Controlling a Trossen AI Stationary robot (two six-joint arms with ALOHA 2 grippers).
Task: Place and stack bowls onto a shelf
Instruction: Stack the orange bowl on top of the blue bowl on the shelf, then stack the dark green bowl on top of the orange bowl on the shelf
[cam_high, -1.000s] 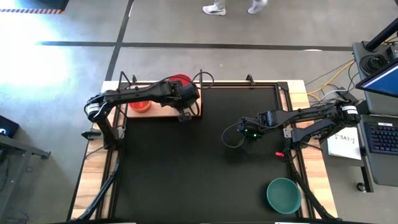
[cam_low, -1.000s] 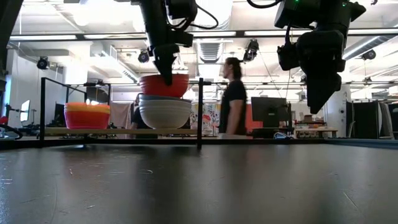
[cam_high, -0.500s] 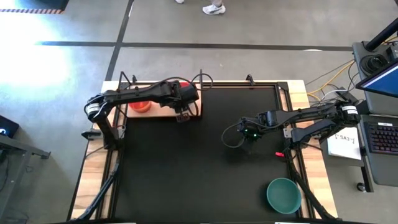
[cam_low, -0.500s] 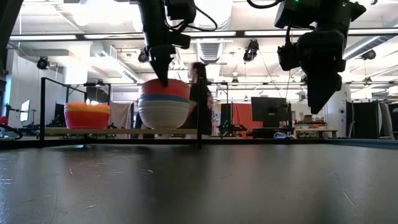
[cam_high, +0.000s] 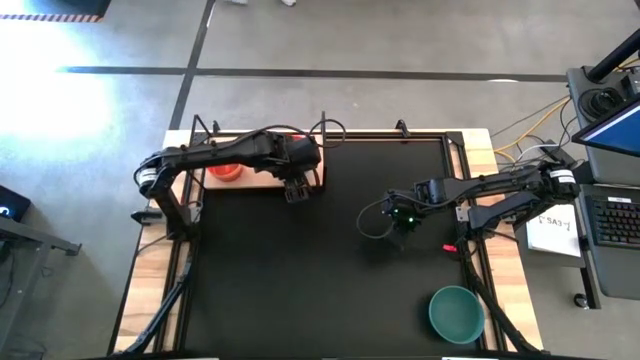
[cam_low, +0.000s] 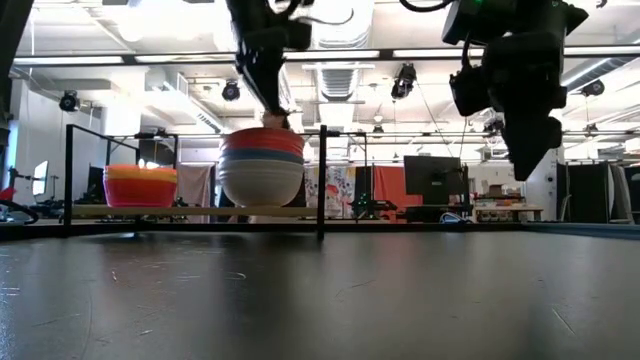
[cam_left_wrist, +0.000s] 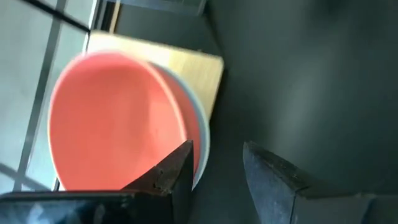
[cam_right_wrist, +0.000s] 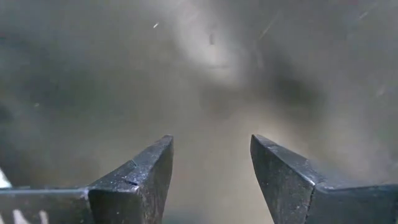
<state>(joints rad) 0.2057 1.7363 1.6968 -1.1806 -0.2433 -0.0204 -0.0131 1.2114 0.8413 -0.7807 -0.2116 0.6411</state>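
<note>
We note the counter (cam_high: 300, 260), covered by a black mat, as the largest thing in view. Along its far edge, toward the far left corner, lies the shelf (cam_high: 262, 181), a light-wood plank.

Left arm reaches across the shelf. Its hand (cam_high: 296, 190) sits at the shelf's right end, over the near edge, just above the big stack. In the left wrist view the two fingers (cam_left_wrist: 171, 171) stand parted with nothing between them: released. The red bowl's rim lies just beside one finger; we cannot tell if they touch.

Right arm comes in from the counter's right edge. Its hand (cam_high: 401, 222) hangs over bare mat right of centre, well apart from every bowl. Right wrist view shows its fingers (cam_right_wrist: 140, 174) spread wide, nothing gripped.

Big stack on the shelf's right end: white bowl (cam_low: 260, 185) at the bottom, a pale blue rim next, red bowl (cam_low: 263, 143) on top, nested level. The wrist view looks down into the red bowl (cam_left_wrist: 115, 118), pale blue edge showing around it.

Teal bowl (cam_high: 456, 312) sits alone, upright, near the counter's near right corner.

Small stack on the shelf's left end (cam_low: 140, 185): orange-red on the outside, yellow band at the rim. From above, only its orange-red (cam_high: 227, 171) shows past the arm.
</note>
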